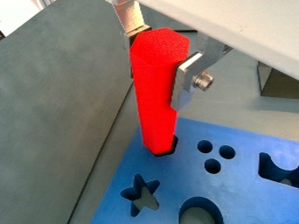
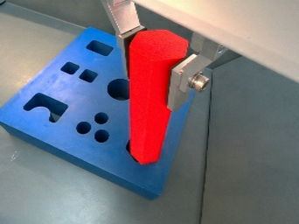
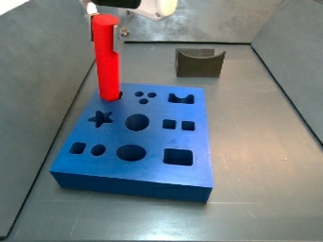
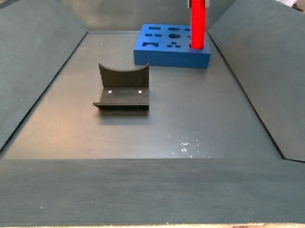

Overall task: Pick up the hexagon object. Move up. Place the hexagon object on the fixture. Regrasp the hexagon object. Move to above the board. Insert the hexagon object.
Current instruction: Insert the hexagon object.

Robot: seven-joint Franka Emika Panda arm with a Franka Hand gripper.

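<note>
Claw point(image 1: 156, 52) pinches upright hexagon point(image 1: 156, 92) near its top, lower end just over a board point(image 3: 132, 151) hole. Bar looks rigid, light, matte; high grip suits insertion.

The tool point(image 1: 158, 59) holds the hexagon object point(image 3: 106, 61) upright over the board's point(image 3: 151, 165) corner hole, fixture point(image 3: 199, 62) apart.

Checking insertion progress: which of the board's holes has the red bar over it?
The corner hole beside the star cutout: the gripper holds the hexagon object upright over it.

A lab test cell: grey walled enclosure point(image 4: 48, 80), blue board point(image 3: 139, 142), dark fixture point(image 4: 121, 89)
</note>
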